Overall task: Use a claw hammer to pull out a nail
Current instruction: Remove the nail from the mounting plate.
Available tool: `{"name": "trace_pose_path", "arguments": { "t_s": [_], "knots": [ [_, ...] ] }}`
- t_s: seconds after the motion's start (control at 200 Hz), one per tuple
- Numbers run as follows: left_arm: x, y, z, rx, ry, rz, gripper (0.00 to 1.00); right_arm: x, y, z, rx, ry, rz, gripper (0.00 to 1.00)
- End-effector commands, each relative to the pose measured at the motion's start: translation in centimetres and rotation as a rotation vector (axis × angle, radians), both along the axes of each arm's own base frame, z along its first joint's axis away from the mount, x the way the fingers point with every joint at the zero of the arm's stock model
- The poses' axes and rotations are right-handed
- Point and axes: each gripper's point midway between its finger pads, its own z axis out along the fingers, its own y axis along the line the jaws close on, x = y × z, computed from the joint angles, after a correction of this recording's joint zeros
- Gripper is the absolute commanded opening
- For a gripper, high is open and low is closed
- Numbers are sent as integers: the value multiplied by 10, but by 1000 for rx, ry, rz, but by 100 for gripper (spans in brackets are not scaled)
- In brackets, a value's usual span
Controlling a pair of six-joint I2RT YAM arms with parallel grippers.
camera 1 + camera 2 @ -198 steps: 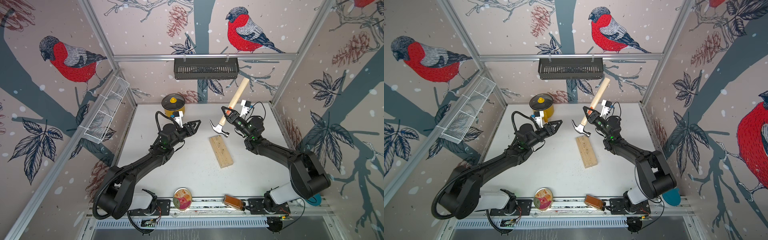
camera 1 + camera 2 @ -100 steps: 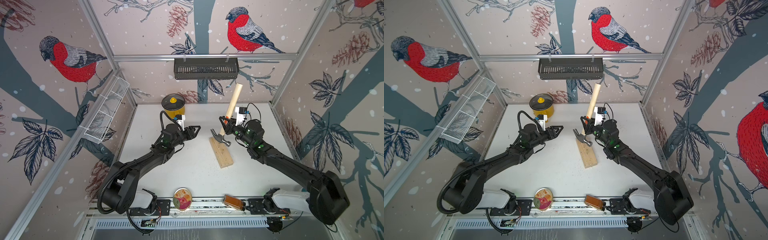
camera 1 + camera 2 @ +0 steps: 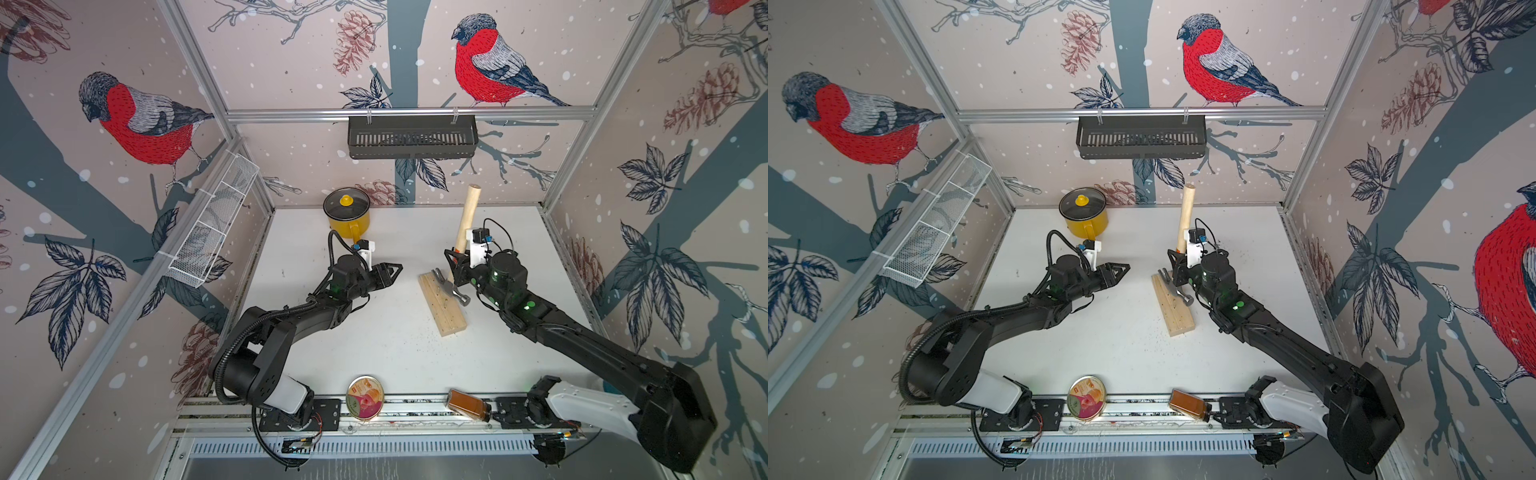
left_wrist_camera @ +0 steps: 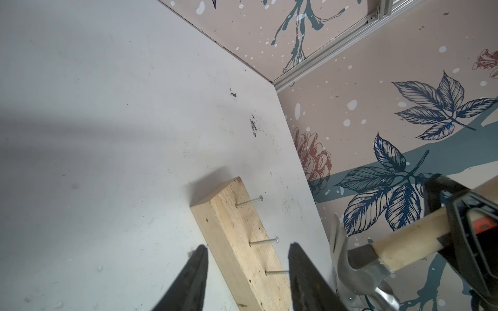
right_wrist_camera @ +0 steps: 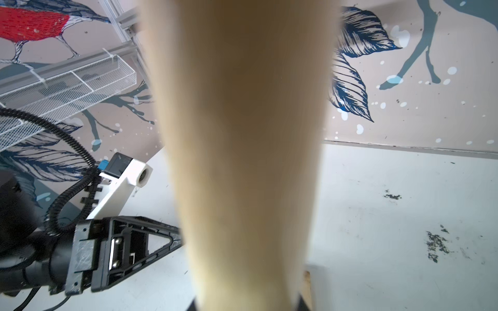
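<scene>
The claw hammer [image 3: 452,286] [image 3: 1177,289] has a grey steel head and a pale wooden handle [image 5: 242,134]. My right gripper [image 3: 454,262] [image 3: 1177,261] [image 5: 248,304] is shut on the handle just behind the head, and the handle points up and back. The head [image 4: 358,266] hovers over the far end of a wooden block [image 3: 448,311] [image 3: 1178,316] [image 4: 234,242], apart from the nails. Three nails [image 4: 264,241] stick out of the block's top. My left gripper [image 3: 395,274] [image 3: 1124,272] [image 4: 248,246] is open and empty, just left of the block's far end.
A yellow lidded pot [image 3: 347,212] stands at the back, behind the left arm. A round tin [image 3: 365,397] and a brown spice jar [image 3: 467,405] lie on the front rail. A black basket [image 3: 411,135] hangs on the back wall and a white wire basket [image 3: 212,232] on the left wall.
The right arm has swung the handle more upright and brought the hammer's head down over the block. The left gripper has edged toward the block and its jaws have narrowed a little.
</scene>
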Motion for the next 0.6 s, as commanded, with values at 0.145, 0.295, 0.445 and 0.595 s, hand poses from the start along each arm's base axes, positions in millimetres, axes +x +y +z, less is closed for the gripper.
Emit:
{"name": "trace_pose_path", "arguments": {
  "t_s": [0.145, 0.295, 0.445, 0.595],
  "knots": [
    [-1, -11, -2, -17, -54, -57, 46, -7, -8, 14, -81, -77, -78, 1],
    [-4, -22, -10, -9, -52, -99, 46, -13, -7, 6, -138, -69, -108, 1],
    [-9, -33, -15, -3, -64, -147, 45, -15, -12, 1, -167, -51, -142, 1],
    [-13, -42, -18, -3, -59, -187, 45, -18, -18, -7, -180, -28, -159, 1]
  ]
}}
